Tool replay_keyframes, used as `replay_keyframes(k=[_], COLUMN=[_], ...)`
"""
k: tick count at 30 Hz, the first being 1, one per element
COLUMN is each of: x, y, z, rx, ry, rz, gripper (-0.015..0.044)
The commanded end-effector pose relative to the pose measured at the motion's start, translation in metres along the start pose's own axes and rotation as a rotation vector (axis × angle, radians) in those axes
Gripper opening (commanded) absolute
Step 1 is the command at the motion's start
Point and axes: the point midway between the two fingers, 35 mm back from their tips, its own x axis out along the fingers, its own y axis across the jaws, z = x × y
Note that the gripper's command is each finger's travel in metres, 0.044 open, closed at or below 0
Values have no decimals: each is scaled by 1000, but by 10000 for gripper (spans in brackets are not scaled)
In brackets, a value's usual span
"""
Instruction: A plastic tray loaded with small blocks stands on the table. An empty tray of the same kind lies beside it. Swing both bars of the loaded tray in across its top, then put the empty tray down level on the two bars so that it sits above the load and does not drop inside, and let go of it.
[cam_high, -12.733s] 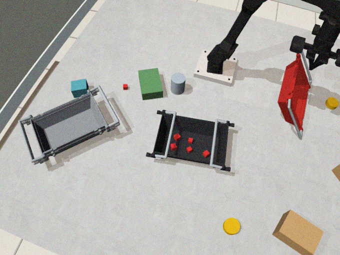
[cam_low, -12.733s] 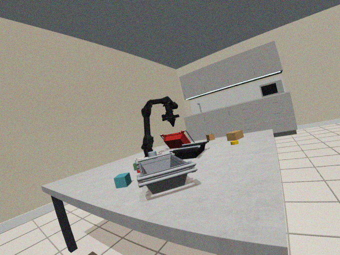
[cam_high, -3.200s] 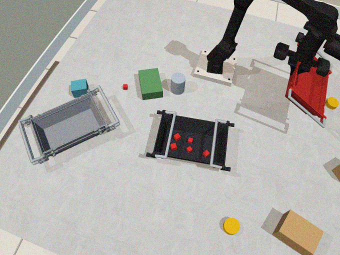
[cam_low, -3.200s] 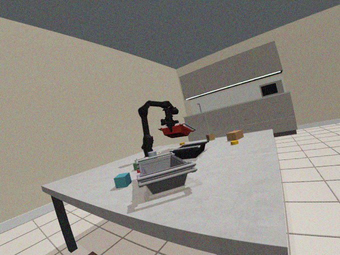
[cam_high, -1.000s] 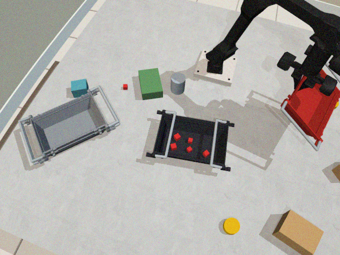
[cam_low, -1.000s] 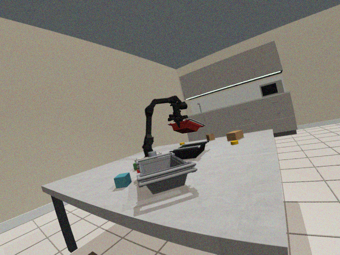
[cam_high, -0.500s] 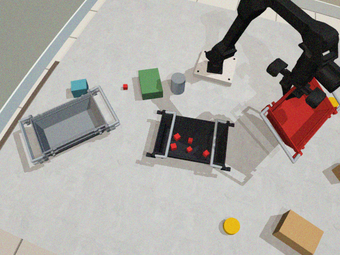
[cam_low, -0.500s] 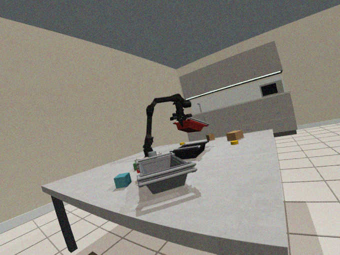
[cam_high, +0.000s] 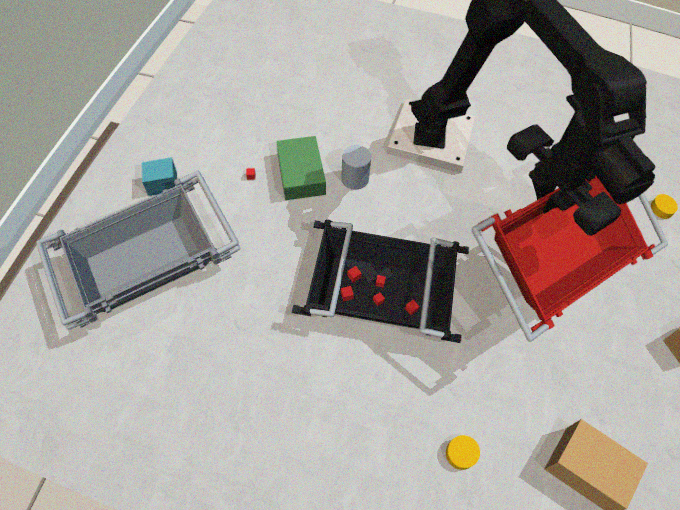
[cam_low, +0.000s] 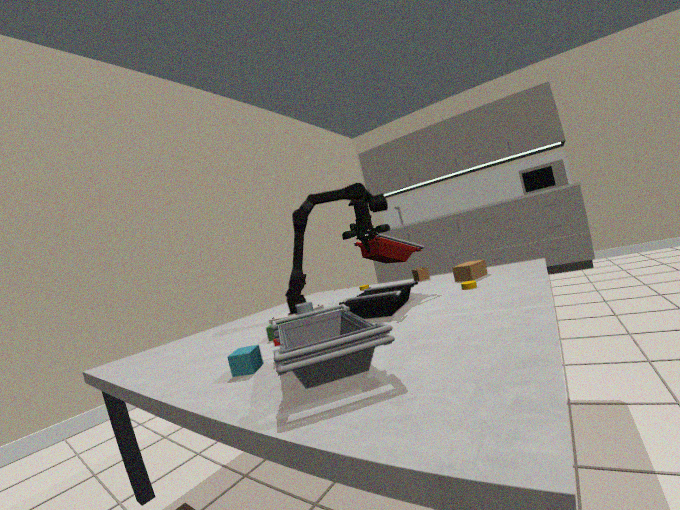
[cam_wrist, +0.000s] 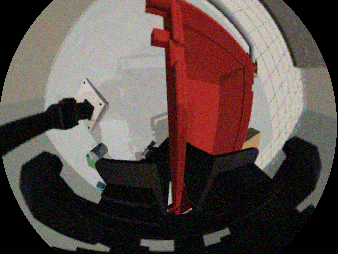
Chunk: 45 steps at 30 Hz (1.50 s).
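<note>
Pale grey and faintly mottled, the tabletop (cam_high: 274, 411) (cam_low: 466, 384) (cam_wrist: 95, 62) carries the black tray (cam_high: 406, 268) (cam_low: 384, 304). Within its walls sit five small red blocks (cam_high: 380, 281), and both its bars (cam_high: 340, 268) (cam_high: 431, 285) lie across the top. Just beside it, off one end, I hold the red tray (cam_high: 560, 258) (cam_low: 387, 249) (cam_wrist: 202, 110) in the air, my claw (cam_high: 571, 197) (cam_low: 366, 240) (cam_wrist: 173, 140) shut on the rim of one long side. Its bars are swung outward.

Near the black tray, toward my base plate (cam_high: 455, 163) (cam_wrist: 101, 111), stand a grey cylinder (cam_high: 355, 167) (cam_low: 304, 307) (cam_wrist: 99, 151) and a green block (cam_high: 302, 167) (cam_low: 270, 332) (cam_wrist: 91, 160). Farther from it come a loose red cube (cam_high: 251, 174) (cam_low: 276, 342) and, past its other end, a grey tray (cam_high: 137, 252) (cam_low: 335, 362), bars out, with a teal block (cam_high: 159, 175) (cam_low: 245, 361) (cam_wrist: 101, 186) just beside. Well apart from the black tray, I see a yellow disc (cam_high: 463, 452) (cam_low: 468, 285) near a tan box (cam_high: 598, 466) (cam_low: 470, 271) (cam_wrist: 252, 139). Beyond the whole table, grey cabinets (cam_low: 466, 137) line a wall.
</note>
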Motion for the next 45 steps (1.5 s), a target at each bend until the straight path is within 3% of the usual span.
replay_keyframes(k=[1, 45], x=[-5, -3], y=[1, 83], z=[-19, -181], rx=[60, 603], ry=[8, 15], rz=[-17, -8], gripper=[0, 0])
